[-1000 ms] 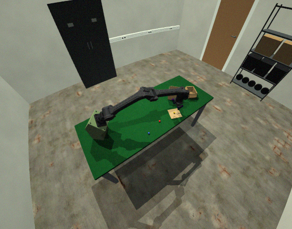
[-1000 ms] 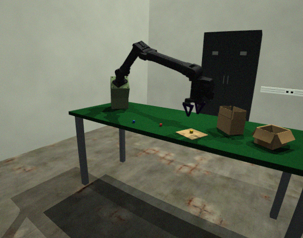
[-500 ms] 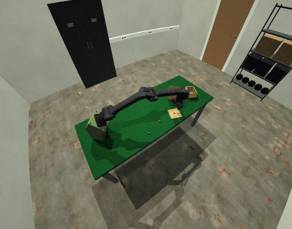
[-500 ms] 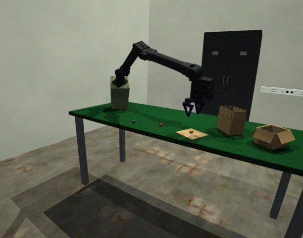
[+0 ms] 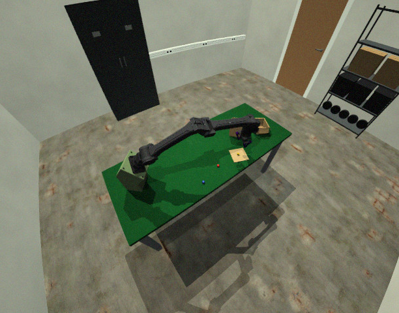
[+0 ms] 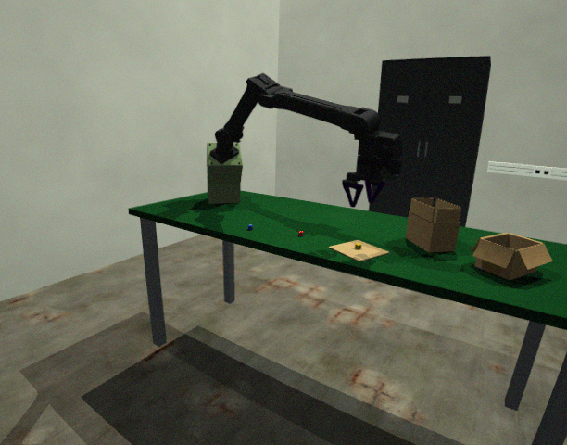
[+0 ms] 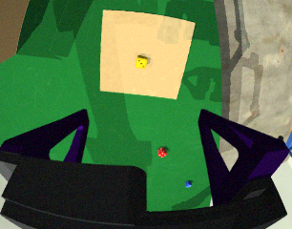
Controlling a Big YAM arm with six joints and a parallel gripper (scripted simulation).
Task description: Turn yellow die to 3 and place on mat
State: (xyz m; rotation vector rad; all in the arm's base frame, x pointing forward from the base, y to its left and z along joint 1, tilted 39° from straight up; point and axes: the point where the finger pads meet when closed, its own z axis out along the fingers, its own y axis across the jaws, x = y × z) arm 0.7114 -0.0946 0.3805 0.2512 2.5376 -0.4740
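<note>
The yellow die (image 7: 141, 61) lies flat near the middle of the tan mat (image 7: 146, 53); it also shows in the top view (image 5: 237, 154) and the exterior view (image 6: 357, 246). Its top number is too small to read. The mat (image 5: 238, 155) lies near the table's front edge. My gripper (image 6: 362, 192) is open and empty, well above the green table, behind the mat; its purple fingers frame the wrist view. The red die (image 7: 161, 152) and the blue die (image 7: 188, 183) lie on the bare table, left of the mat (image 6: 359, 249).
Two open cardboard boxes (image 6: 433, 223) (image 6: 510, 254) stand on the table right of the mat. The arm's olive base block (image 6: 223, 177) stands at the table's far left end. The table's front edge (image 7: 224, 52) runs close to the mat.
</note>
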